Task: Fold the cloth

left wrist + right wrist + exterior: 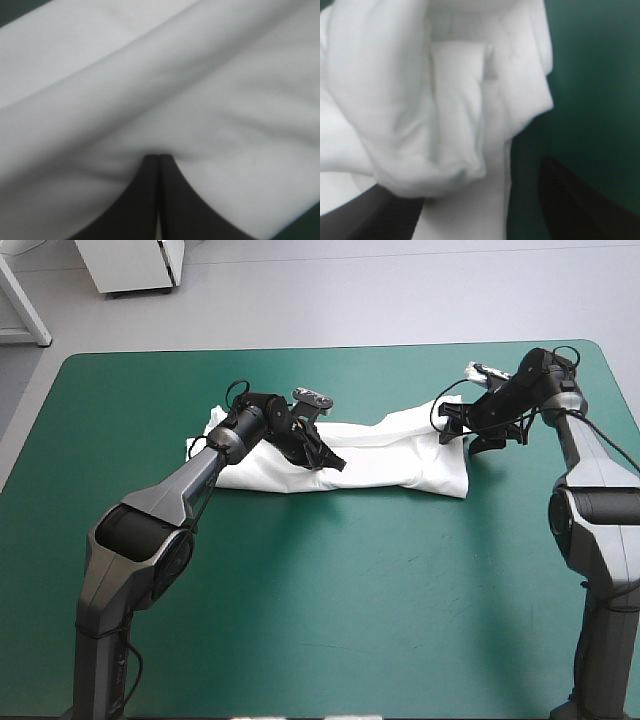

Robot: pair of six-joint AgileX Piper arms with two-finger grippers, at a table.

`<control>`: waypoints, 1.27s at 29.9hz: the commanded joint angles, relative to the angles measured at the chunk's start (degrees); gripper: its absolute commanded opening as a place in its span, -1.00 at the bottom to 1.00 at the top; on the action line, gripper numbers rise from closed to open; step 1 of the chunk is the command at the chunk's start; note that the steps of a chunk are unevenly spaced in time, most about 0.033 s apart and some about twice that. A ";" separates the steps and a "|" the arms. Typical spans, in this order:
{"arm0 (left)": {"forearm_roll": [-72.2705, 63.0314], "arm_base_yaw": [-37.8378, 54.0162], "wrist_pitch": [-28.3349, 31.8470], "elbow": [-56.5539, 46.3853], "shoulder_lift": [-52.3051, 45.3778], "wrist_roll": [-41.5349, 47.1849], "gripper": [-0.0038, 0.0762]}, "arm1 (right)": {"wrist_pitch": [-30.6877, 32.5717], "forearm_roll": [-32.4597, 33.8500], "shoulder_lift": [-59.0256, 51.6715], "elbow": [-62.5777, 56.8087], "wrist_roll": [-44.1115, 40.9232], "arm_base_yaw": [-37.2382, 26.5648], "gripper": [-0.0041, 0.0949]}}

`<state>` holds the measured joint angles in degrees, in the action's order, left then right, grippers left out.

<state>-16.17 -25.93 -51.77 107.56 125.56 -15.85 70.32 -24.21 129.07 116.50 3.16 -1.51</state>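
High view: the T-shirt (400, 455) lies as a long rumpled band on the teal-green cover (330, 620), just toward twelve o'clock of centre. My left gripper (338, 464) is closed and empty over a fold near its middle. My right gripper (472, 437) stands spread at its three o'clock end, with cloth between the fingers.

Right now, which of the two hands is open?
The right hand, at the T-shirt's end: its fingers stand apart; the left hand's meet, holding nothing.
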 commanded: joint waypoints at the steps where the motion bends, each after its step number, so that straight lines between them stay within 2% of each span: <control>1: -0.96 -0.22 0.07 0.83 -1.96 0.47 -0.96 | 1.10 -1.53 -2.98 1.21 0.85 2.06 0.30; 7: -0.96 -0.22 -0.06 0.83 -1.96 0.47 -0.96 | 1.19 -1.29 -1.69 1.21 0.58 5.06 0.29; 10: -0.96 -0.22 -0.06 0.83 -1.96 0.47 -0.96 | 1.19 -0.16 -1.03 1.21 -0.94 6.53 0.19; 12: -0.96 -0.22 -0.06 0.83 -1.96 0.47 -0.96 | 1.19 2.59 -0.52 1.21 -2.86 7.32 0.02; 13: -0.96 -0.22 -0.18 0.83 -1.96 0.47 -0.96 | 1.19 4.92 -0.42 1.21 -4.29 7.64 -0.13; 17: -0.96 -0.22 -0.30 0.83 -1.96 0.47 -0.96 | 1.19 11.00 -0.41 1.21 -6.24 8.16 -0.94; 21: -0.85 -0.22 -0.30 0.83 -1.96 0.15 -0.96 | 1.19 11.64 -0.66 1.21 -6.36 8.05 -0.95; 26: -0.74 -0.22 -0.30 0.83 -1.96 0.15 -0.96 | 1.19 7.79 -1.26 1.70 -5.40 8.05 -0.95; 38: -0.74 -0.22 -0.30 0.83 -1.96 0.15 -0.96 | 1.19 3.59 -6.85 6.63 -3.66 8.16 -0.95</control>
<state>-16.21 -25.93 -51.94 107.73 125.69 -15.75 70.51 -17.59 128.28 119.23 -1.62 6.39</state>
